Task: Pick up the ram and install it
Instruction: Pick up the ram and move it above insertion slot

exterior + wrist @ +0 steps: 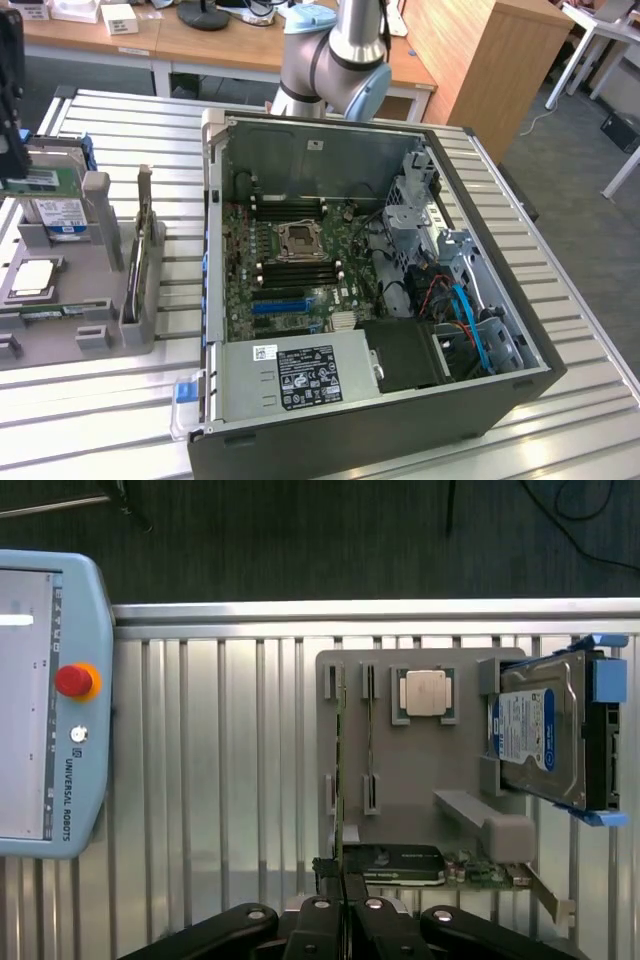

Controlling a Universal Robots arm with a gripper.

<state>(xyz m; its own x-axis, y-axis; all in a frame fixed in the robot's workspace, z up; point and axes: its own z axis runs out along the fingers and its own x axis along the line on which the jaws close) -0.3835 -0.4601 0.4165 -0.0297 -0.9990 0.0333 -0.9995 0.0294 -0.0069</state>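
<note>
Silver arm (357, 30), pale-blue joint caps (368, 95), black end effector (343, 880) with screws.

The ram (341, 742) is green, the tray (400, 780) grey, the CPU (424, 692) silver, the drive's (550, 695) label (522, 732) blue and white, the table (220, 780) ribbed silver, and the pendant (40, 700) pale blue with a red button (75, 680).

We are looking at a robotics lab: a teach pendant (50, 700), an opened computer tower (275, 155) on a slatted aluminium bench (580, 330), wooden desks (240, 45) behind.
</note>
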